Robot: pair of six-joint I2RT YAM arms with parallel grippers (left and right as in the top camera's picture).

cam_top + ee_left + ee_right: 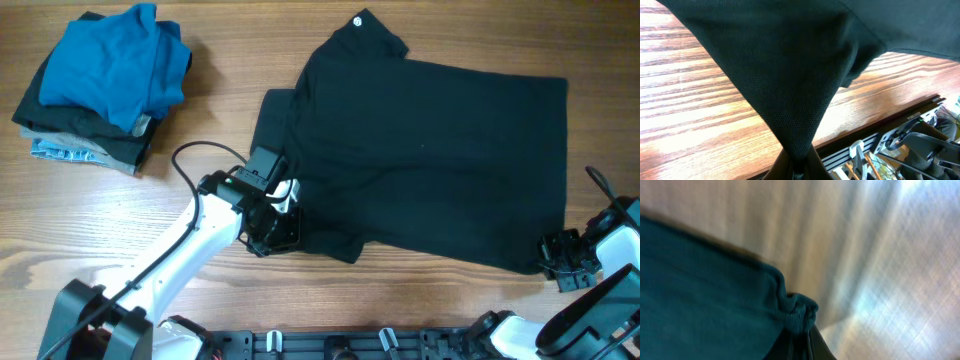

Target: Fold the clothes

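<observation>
Pinched fabric: black shirt (790,75) rises in a taut cone out of the left gripper (797,167) and fills most of the left wrist view
Left jaws: clamped on the shirt's near-left edge, a little in from the counter's (400,295) near edge
Right gripper (800,335): jaws closed on a small bunched corner of cloth; this view is blurred
Right grip spot: the shirt's near-right corner, close to the counter's right edge
Shirt spread: mostly flat from the middle to the right side, a small white mark (358,21) at its far tip
Far-left corner: folded pile (95,130), bright blue garment (115,60) on top, well apart from the shirt
</observation>
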